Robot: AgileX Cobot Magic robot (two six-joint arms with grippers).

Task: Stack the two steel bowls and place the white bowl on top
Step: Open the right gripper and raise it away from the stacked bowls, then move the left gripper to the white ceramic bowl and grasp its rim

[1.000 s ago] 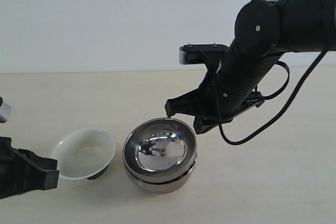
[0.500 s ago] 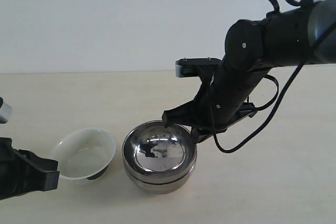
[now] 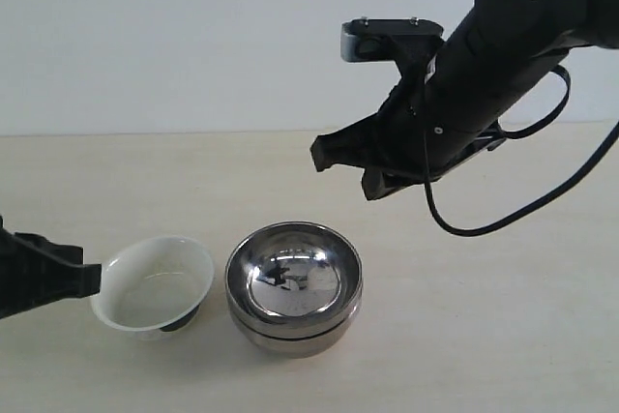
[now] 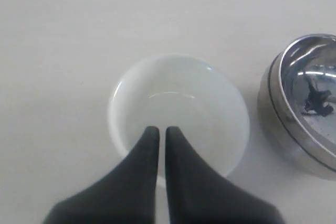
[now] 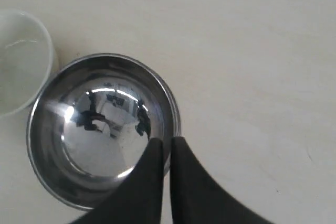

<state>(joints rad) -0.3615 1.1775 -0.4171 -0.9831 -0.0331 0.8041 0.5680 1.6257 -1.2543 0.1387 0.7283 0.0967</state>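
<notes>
The two steel bowls sit nested on the table, the upper steel bowl (image 3: 294,276) inside the lower one (image 3: 290,338); they also show in the right wrist view (image 5: 100,129) and the left wrist view (image 4: 307,124). The white bowl (image 3: 155,282) (image 4: 178,98) (image 5: 18,61) stands upright just left of them, apart from the stack. My right gripper (image 3: 340,171) (image 5: 164,141) hangs shut and empty above the stack's right rim. My left gripper (image 3: 95,278) (image 4: 158,129) is shut, holding nothing, over the white bowl's left rim.
The beige tabletop (image 3: 503,336) stretches around the bowls, with a plain white wall (image 3: 193,36) behind it. The right arm's black cable (image 3: 503,224) loops down over the table to the right of the stack.
My right gripper has risen from the steel stack's rim to well above it. My left gripper has lifted slightly beside the white bowl. The bowls have not moved.
</notes>
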